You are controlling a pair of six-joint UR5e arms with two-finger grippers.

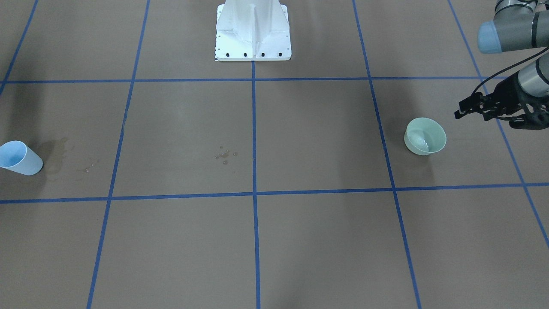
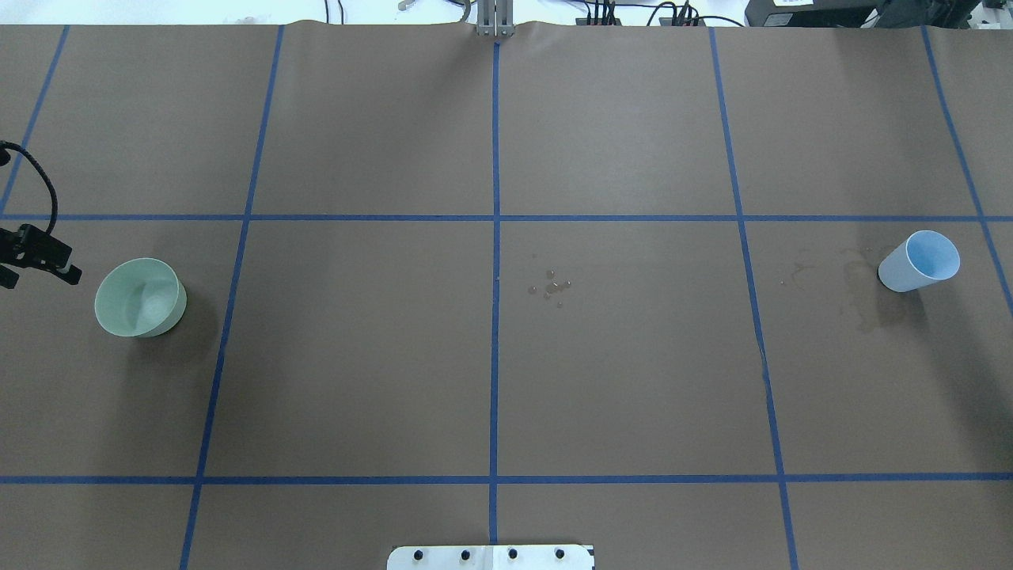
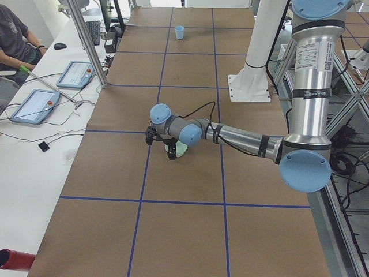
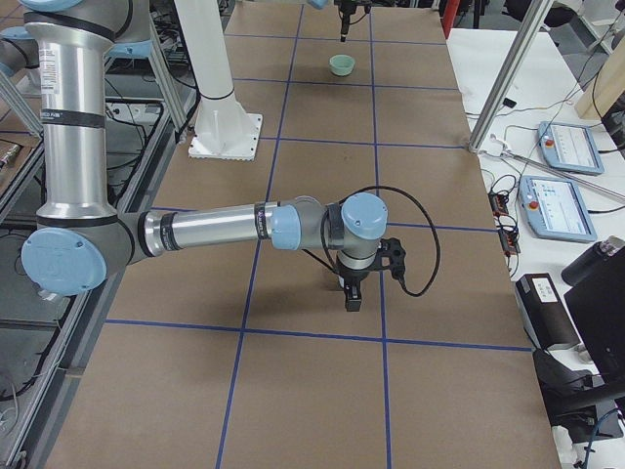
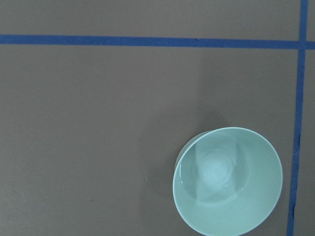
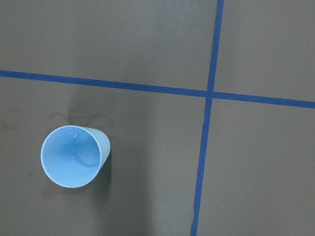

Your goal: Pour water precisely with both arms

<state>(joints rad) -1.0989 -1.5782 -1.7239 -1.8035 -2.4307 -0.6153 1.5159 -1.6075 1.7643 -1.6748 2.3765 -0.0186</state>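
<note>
A pale green bowl (image 1: 425,136) (image 2: 140,298) stands upright at my left end of the table. Faint glints of water (image 5: 226,184) show at its bottom. My left gripper (image 1: 460,109) (image 2: 38,275) hovers just beside the bowl on its outer side, empty, and looks open. A light blue cup (image 1: 19,158) (image 2: 918,261) (image 6: 74,156) stands upright at my right end with small droplets inside. My right gripper (image 4: 353,298) hangs above the cup. It shows only in the exterior right view, and it is open.
Water drops (image 2: 552,286) lie on the brown paper at the table's middle. A wet stain (image 2: 859,277) spreads beside the blue cup. The white pedestal (image 1: 253,34) stands at the robot's edge. A person (image 3: 11,34) and tablets (image 3: 75,74) are at a side desk.
</note>
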